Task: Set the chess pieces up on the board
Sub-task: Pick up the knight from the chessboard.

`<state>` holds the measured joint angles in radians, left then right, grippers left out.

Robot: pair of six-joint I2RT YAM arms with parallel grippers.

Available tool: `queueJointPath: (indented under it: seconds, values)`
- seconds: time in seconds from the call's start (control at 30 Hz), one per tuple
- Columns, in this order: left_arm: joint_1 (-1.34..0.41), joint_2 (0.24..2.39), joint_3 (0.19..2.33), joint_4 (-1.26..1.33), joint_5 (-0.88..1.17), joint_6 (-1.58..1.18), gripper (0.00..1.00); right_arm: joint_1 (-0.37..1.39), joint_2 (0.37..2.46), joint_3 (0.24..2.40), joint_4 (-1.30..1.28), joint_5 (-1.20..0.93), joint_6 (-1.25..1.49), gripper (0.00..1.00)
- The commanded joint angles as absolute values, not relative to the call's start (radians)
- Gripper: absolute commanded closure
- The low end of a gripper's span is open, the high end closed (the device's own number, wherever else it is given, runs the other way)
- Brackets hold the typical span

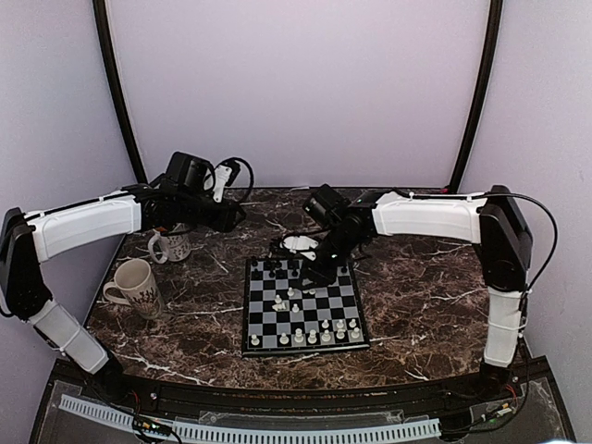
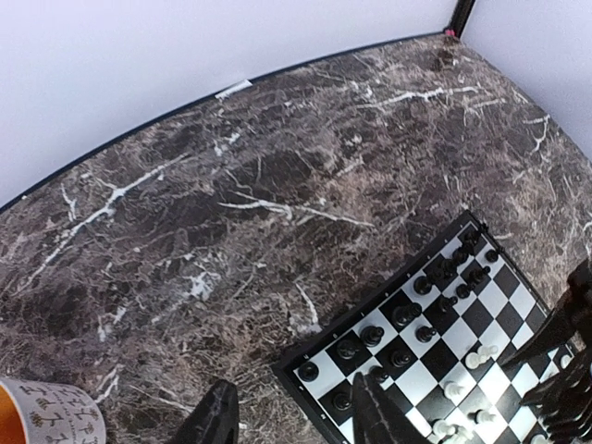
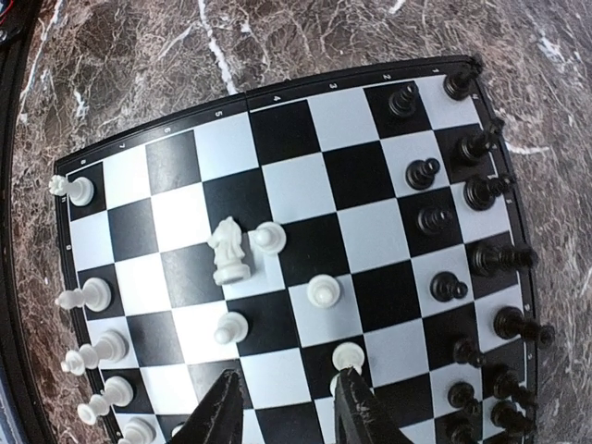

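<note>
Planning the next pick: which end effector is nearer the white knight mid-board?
Right. The right end effector hovers over the board, the white knight just ahead of its fingertips. The left end effector hangs by the board's far-left corner, farther off.

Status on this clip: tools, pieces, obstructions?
Left tool open, empty, off the board. Right tool open by a white pawn. Several white chess pieces loose mid-board. Nothing in the way seen.

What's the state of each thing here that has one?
board: flat on the table, partly set.
black pieces: standing along its far rows.
white pieces: standing except a knight on its side, several scattered mid-board.
near mug: upright.
far mug: upright.
left gripper: open, empty, beside the board.
right gripper: open, empty, above the board.
</note>
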<state>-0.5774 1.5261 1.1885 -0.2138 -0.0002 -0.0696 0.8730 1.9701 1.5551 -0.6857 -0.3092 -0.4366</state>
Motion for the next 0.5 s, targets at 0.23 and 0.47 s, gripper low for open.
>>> queueJointPath:
  seconds: [0.23,0.47]
  values:
    - [-0.557,1.412,1.148,-0.173,-0.045,-0.069,0.56,0.983,2.12,1.734,-0.772,-0.279,-0.485,0.66]
    - [-0.557,1.396,1.139,-0.167,-0.061,-0.06,0.56,0.997,2.161,1.749,-0.781,-0.26,-0.494,0.65]
